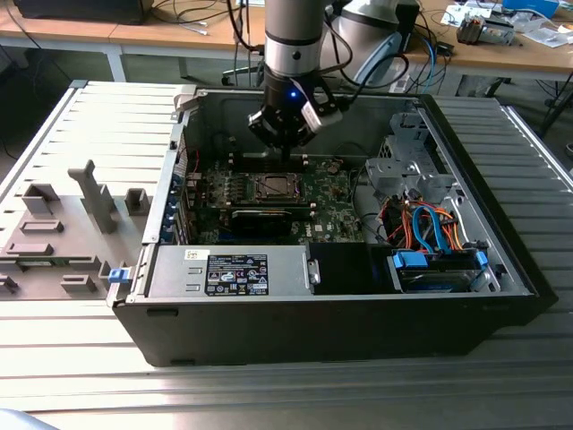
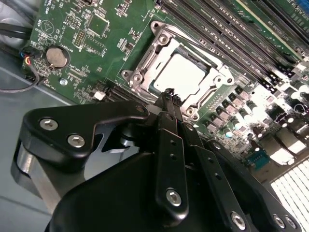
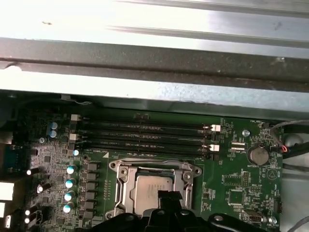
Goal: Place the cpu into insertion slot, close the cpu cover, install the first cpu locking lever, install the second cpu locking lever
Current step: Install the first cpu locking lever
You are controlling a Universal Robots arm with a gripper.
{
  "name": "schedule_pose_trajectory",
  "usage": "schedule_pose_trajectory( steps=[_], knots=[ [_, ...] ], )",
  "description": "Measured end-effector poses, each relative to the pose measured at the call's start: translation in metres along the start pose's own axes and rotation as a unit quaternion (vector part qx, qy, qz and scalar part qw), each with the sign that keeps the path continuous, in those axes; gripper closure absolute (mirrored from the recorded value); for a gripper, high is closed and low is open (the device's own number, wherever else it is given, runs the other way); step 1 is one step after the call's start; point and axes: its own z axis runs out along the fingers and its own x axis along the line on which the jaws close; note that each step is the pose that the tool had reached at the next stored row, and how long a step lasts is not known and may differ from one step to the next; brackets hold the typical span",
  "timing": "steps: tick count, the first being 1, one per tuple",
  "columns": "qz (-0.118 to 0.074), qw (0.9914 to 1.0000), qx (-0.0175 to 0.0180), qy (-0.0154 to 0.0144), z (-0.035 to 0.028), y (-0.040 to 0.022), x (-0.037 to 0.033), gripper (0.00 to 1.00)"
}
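In the exterior view my gripper (image 1: 285,143) hangs from the arm, pointing down into the open computer case (image 1: 501,269), above the far edge of the green motherboard (image 1: 327,202). The insertion slot (image 1: 273,187) lies just below it, but here it is too small for me to tell the cpu from its frame. The white label (image 1: 199,255) and the black label (image 1: 237,274) on the grey box (image 1: 224,273) at the near wall carry print that I cannot read. In the second wrist view my black fingers (image 2: 169,104) stand pressed together, closed on nothing, their tip just over the near edge of the cpu cover (image 2: 145,60). The cpu (image 2: 179,75) sits inside the insertion slot (image 2: 203,99), its pale metal top showing through the window of the cover; my gripper body hides the near side of the socket. Whether the levers are locked I cannot tell. In the first wrist view the cpu (image 3: 147,188) rests in the slot with the cover (image 3: 120,183) around it, the lower part cut off by my fingers (image 3: 169,198). The white marks printed on the board are too fine to read.
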Motion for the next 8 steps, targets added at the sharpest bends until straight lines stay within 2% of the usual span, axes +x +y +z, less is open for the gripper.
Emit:
schedule_pose_trajectory(
  steps=[5, 8],
  knots=[
    [0.0, 1.0, 0.0, 0.0, -0.0133, 0.0002, -0.0002, 0.89],
    [0.0, 1.0, 0.0, 0.0, -0.016, 0.0, -0.0003, 0.89]
  ],
)
